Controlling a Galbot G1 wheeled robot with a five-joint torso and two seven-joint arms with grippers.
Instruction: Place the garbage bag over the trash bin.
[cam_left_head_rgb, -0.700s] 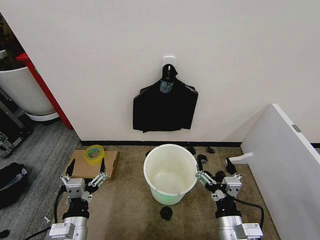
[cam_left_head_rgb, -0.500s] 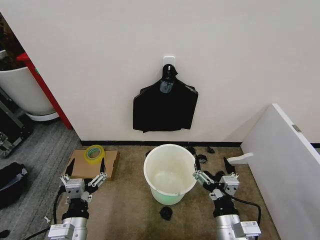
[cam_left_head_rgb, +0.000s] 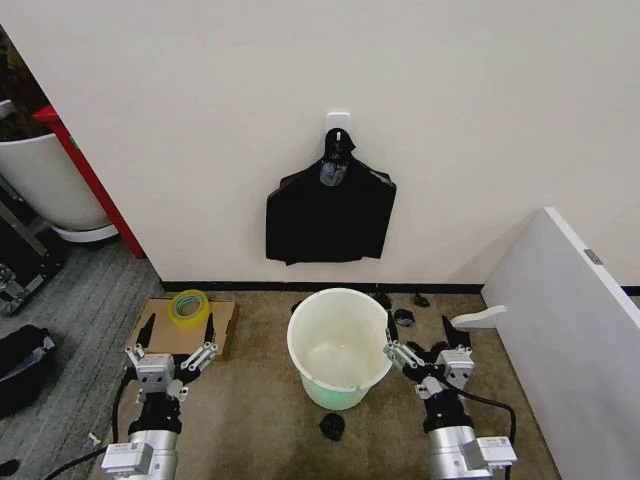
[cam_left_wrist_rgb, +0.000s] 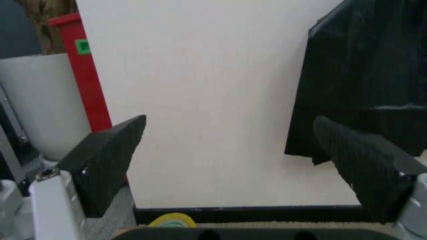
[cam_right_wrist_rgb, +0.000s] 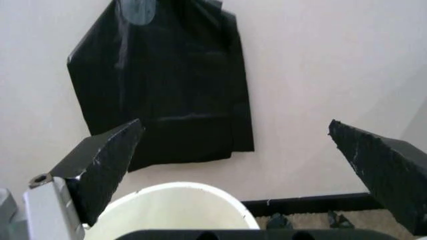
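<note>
While both end effectors gape empty, the trash bin stands between them.

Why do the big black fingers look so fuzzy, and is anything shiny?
Left wrist view: the fingers sit close to the lens and look soft. Right wrist view: a pale glare streaks the hanging black bags. Head view: the trash bin casts little shadow.

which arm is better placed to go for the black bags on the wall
Right, marginally. The right gripper is open beside the bin, nearly under the bags. The left gripper, also open, sits farther aside by the tape roll.
</note>
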